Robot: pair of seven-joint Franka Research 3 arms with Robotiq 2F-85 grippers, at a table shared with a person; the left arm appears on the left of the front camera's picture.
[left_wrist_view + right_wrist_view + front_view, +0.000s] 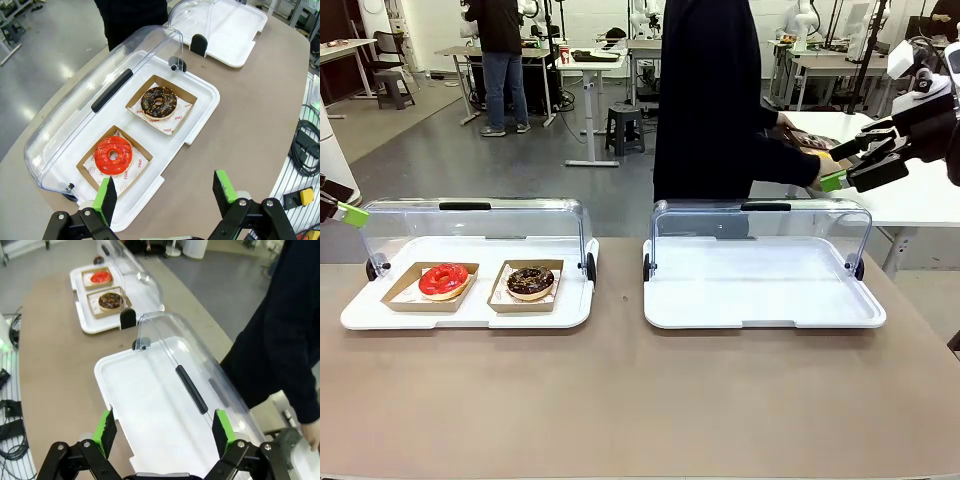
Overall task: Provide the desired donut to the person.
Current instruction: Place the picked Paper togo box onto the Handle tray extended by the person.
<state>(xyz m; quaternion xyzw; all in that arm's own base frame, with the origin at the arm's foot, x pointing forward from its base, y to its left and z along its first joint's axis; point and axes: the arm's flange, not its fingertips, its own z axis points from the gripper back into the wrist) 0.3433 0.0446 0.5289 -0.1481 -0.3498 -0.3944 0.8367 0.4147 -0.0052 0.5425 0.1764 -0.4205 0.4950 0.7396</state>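
A red-glazed donut (pixel 443 280) and a chocolate donut (pixel 530 282) each lie in a brown paper boat on the left white tray (pixel 360 315), whose clear lid is swung back. My left gripper (pixel 165 192) hovers open above that tray's near edge, with the red donut (pixel 113 155) closest and the chocolate donut (pixel 158 102) farther off. One of its green pads (pixel 353 214) shows at the left edge. My right gripper (pixel 165 429) is open and empty over the right tray (pixel 125 405). The person (pixel 710 100) stands behind it, an arm stretched toward my right gripper (pixel 842 163).
The right tray (pixel 760 310) holds nothing and its lid is also open. A white side table (pixel 920 200) stands at the far right. Cables (pixel 305 150) and a yellow button box (pixel 306 196) lie off the table's end. The brown tabletop (pixel 640 400) in front is bare.
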